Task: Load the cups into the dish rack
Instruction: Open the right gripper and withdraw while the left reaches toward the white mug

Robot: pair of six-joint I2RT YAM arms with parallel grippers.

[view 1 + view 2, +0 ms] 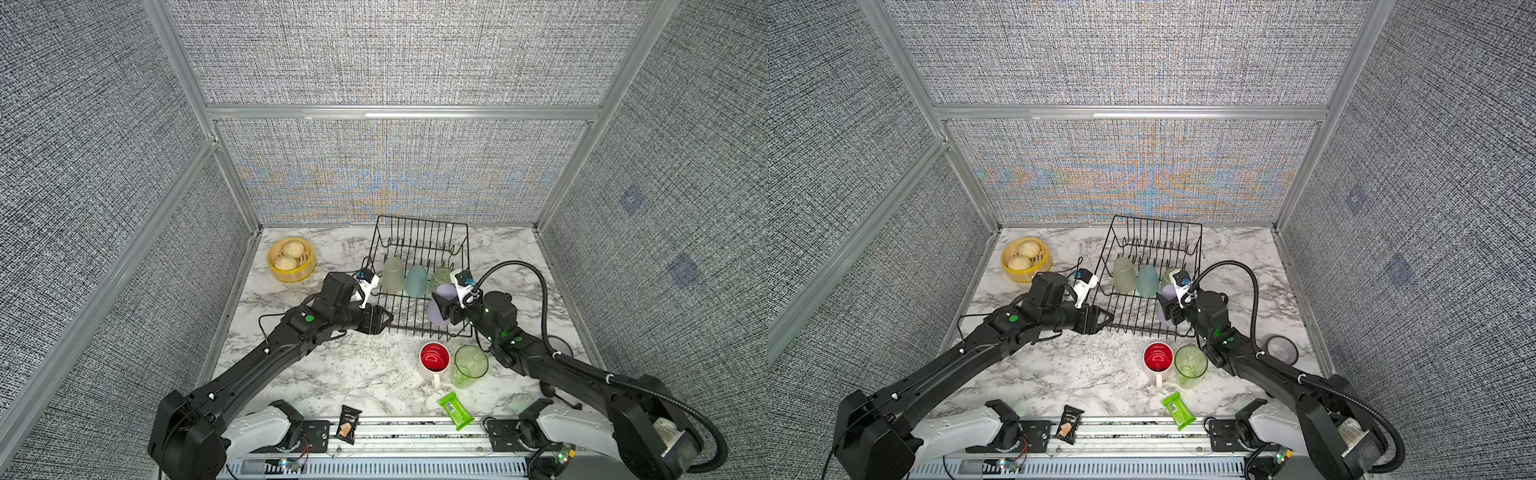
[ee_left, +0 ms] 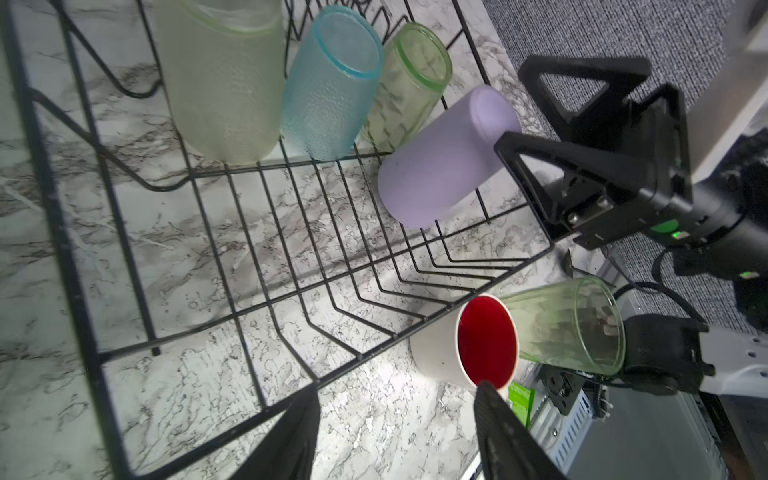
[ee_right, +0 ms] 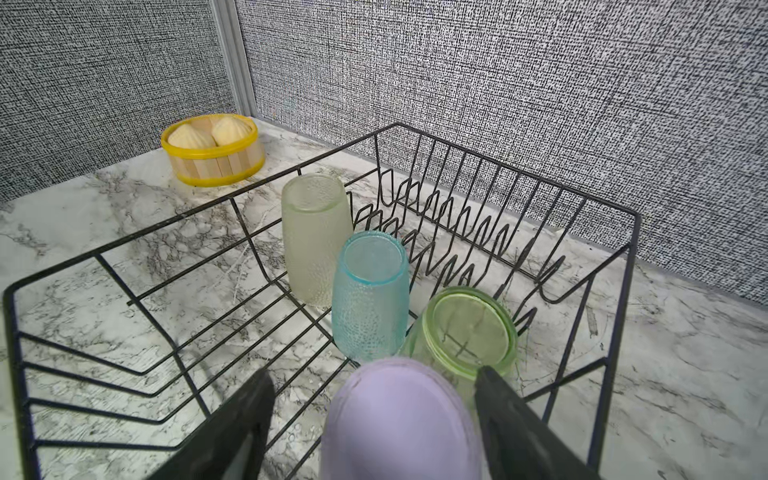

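Right wrist view: right claw straddles lavender cup. Fingers spread, gap visible on one side, so released, no grip. Cup sits inverted and tilted inside dish rack, right side, near edge. Frosted cup, teal cup and racked green tumbler stand inverted in a row just behind it. Left claw spread, empty, at rack's near-left corner. Mug and loose green tumbler upright on tabletop, just beside each other, outside rack at its near side.
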